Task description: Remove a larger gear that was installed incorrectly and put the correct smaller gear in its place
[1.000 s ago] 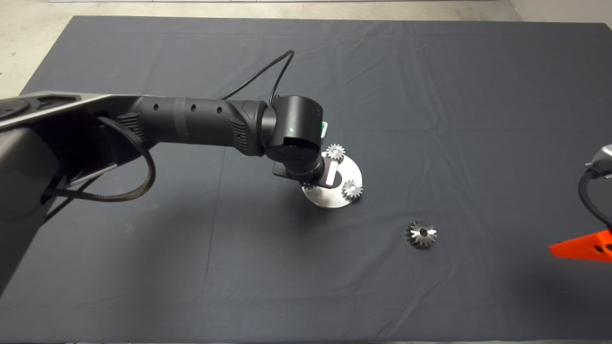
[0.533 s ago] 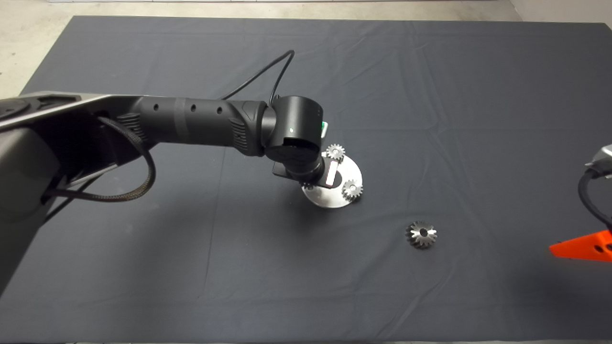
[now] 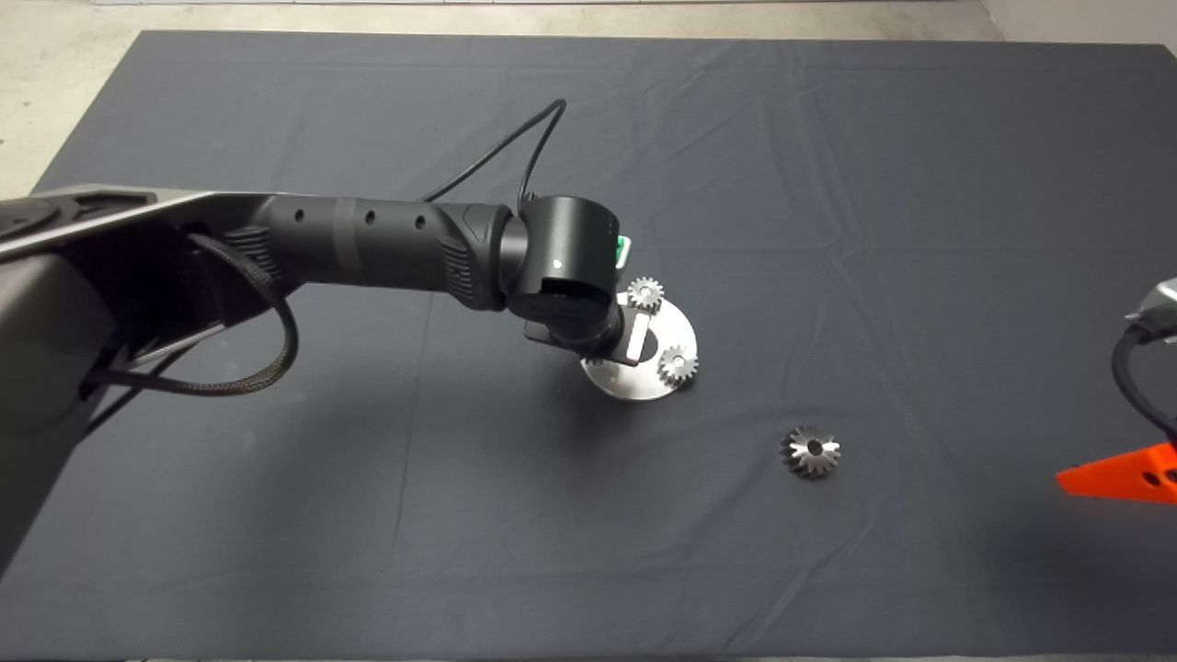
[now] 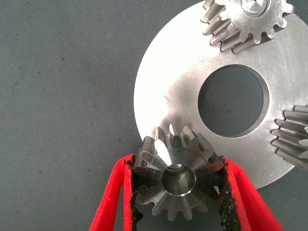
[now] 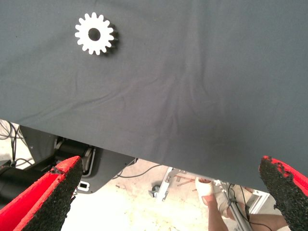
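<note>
My left gripper (image 4: 178, 166) is shut on the smaller gear (image 4: 179, 179), a bright gear with a round centre hole. It holds the gear at the edge of the round silver plate (image 4: 168, 82). In the head view the left gripper (image 3: 618, 346) is over the plate's (image 3: 634, 382) left side, and its wrist hides the held gear. The larger gear (image 3: 810, 450), dull grey with flared teeth and a dark bore, lies alone on the mat to the plate's lower right. It also shows in the right wrist view (image 5: 94, 33). My right gripper (image 5: 166, 202) is open and waits at the mat's right edge.
Two more small bright gears (image 3: 645, 292) (image 3: 679, 365) sit on the plate around its centre hole (image 4: 233, 100). One red finger (image 3: 1117, 473) of the right gripper shows at the right edge. Past the mat's edge the right wrist view shows floor, cables and a person's foot (image 5: 211, 190).
The left arm has shifted slightly down over the plate. The gears and the plate have not moved.
</note>
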